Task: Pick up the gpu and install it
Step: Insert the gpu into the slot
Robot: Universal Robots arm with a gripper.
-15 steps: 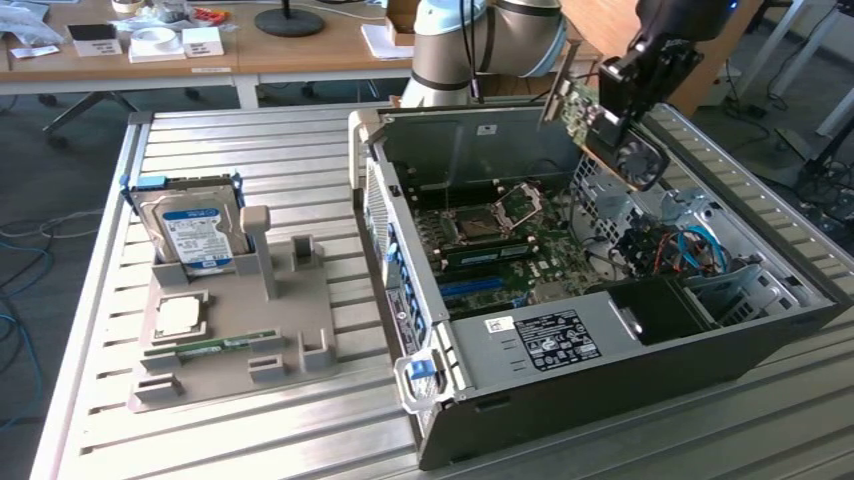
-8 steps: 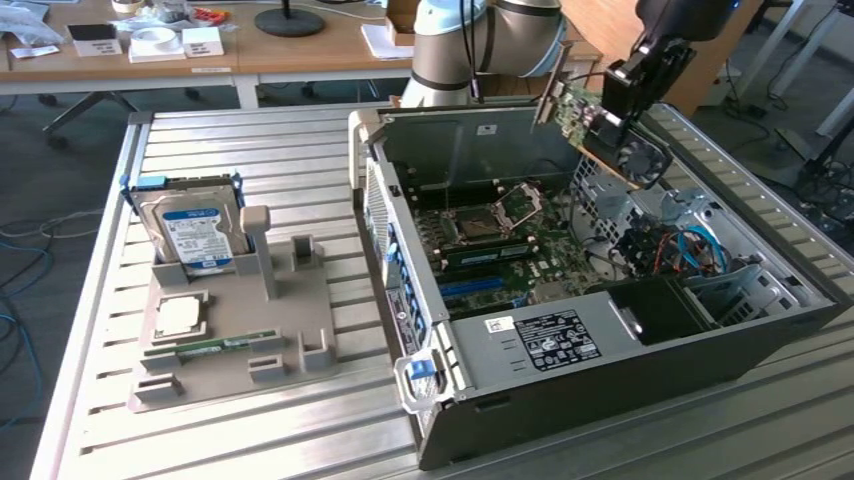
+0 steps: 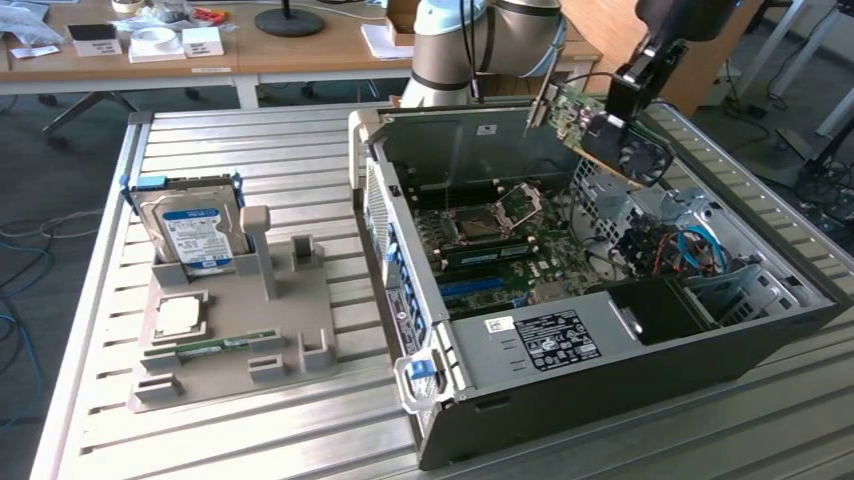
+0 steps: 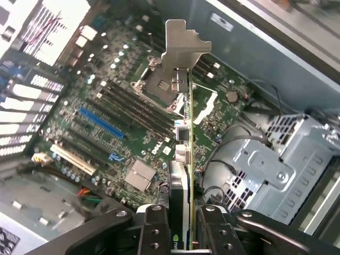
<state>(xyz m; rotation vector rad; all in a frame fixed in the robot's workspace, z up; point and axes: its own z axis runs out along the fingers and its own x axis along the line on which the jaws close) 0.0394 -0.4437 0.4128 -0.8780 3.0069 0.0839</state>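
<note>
1. A silver ribbed-metal table (image 3: 254, 150) carried the whole setup, and its raised slats ran across the exterior view.
2. An open dark grey computer case (image 3: 641, 390) lay on its side on the table toward the exterior view's right. Its removed side panel exposed a green motherboard (image 3: 514, 250).
3. A grey moulded plastic parts holder (image 3: 267, 330) sat on the table just beside the case, on the exterior view's left.
4. The holder kept a silver hard drive with a blue label (image 3: 194, 235) upright. A small narrow green RAM stick (image 3: 227, 345) and a square silver processor chip (image 3: 178, 313) lay flat in it.
5. The gpu (image 3: 607, 130), a thin green rectangular card, hung tilted in the air above the far part of the open case. It was clear of the motherboard and seated in no slot.
6. The jaws were closed on the gpu. In the wrist view, black fingers (image 4: 154, 234) pressed on either side of the card, which was seen edge-on, and its silver metal bracket (image 4: 183, 48) was at the far end over the motherboard.
7. The pale grey robot arm (image 3: 467, 40) stood behind the case.
8. Behind it, a light wooden table (image 3: 307, 60) held white boxes (image 3: 158, 42) and a black round base (image 3: 290, 20).
9. The dark floor (image 3: 54, 200) showed loose blue cables (image 3: 20, 235).
</note>
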